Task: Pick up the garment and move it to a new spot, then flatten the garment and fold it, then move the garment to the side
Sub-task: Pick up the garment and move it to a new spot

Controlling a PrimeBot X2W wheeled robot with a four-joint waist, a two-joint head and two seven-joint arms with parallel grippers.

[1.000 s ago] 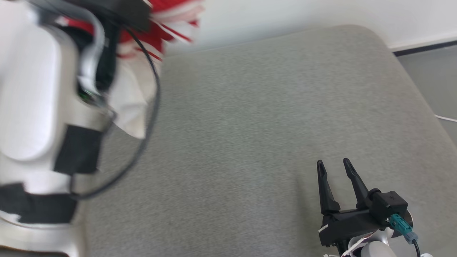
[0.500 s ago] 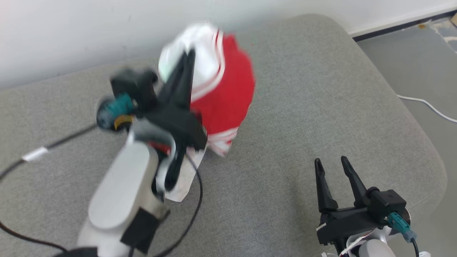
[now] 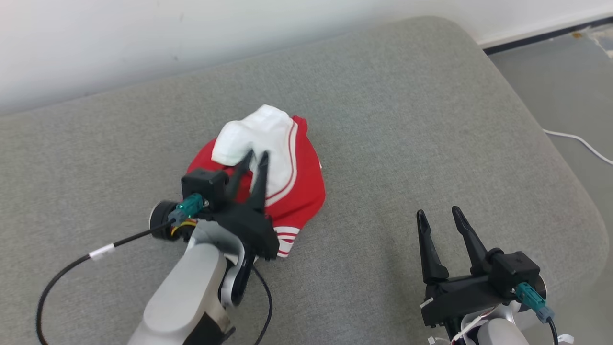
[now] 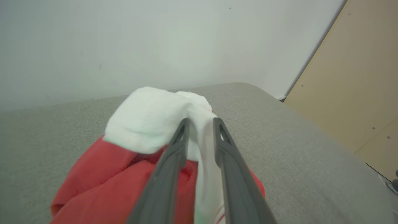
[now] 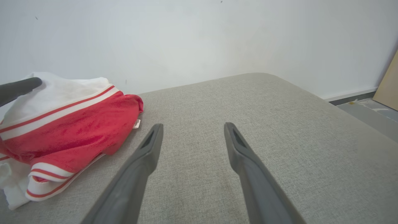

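One crumpled heap, the red-and-white garment (image 3: 292,191) lay on the grey surface (image 3: 407,120) right at the tips of the left gripper (image 3: 256,154), whose fingers stood narrowly parted around a white fold; whether they pinched it I could not tell. It sat well left of the right gripper (image 3: 437,212), which hung wide open and empty, so the left arm was judged the nearer.

the garment (image 3: 298,188) is red cloth with white panels and red-and-white striped bands along its edges. it lies crumpled in a loose heap on the grey cushion (image 3: 407,120), left of the middle in the head view. a white part is bunched on top of the red as the highest fold. a striped hem and a white corner spill out at the near side. a small pale label shows at one red edge.
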